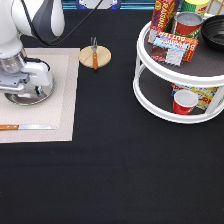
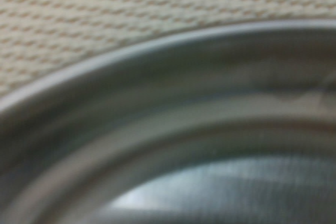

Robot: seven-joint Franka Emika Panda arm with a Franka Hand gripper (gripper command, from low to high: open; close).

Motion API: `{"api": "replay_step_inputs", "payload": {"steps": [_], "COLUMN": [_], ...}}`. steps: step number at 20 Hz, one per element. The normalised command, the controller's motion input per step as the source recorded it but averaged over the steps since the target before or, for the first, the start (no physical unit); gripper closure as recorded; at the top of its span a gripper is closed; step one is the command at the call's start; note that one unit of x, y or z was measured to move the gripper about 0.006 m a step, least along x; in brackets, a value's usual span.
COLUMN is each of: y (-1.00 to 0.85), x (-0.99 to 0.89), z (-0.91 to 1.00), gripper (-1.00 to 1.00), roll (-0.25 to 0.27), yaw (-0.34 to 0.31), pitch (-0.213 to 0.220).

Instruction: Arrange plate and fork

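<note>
gripper low over plate on far-left placemat, finger state unclear, fork apart on coaster to the right

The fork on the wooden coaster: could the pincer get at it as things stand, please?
Probably yes: the fork lies exposed on the coaster with nothing over it, while the pincer sits low over the plate on the placemat.

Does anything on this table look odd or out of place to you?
One thing: the fork lies across a small wooden coaster, off the placemat, while the knife and plate are on the mat. The gripper sits low over the plate. Nothing looks spilled or broken.
</note>
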Motion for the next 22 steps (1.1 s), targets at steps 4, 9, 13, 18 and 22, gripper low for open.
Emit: {"api": "replay_step_inputs", "payload": {"steps": [4,9,13,18,22], "y": [0.09,0.53,0.76,0.77,0.79], "x": [0.01,-0.28,-0.54,-0.55,-0.64], "z": [0.57,0.67,0.47,0.45,0.48], "gripper": [-1.0,-1.0,-1.0,-1.0,-1.0], "roll": [0.03,-0.009,-0.059,-0.081,-0.079], "yaw": [0.008,0.067,0.067,0.045,0.013], "pitch": [0.049,-0.003,-0.062,-0.107,-0.143]}}
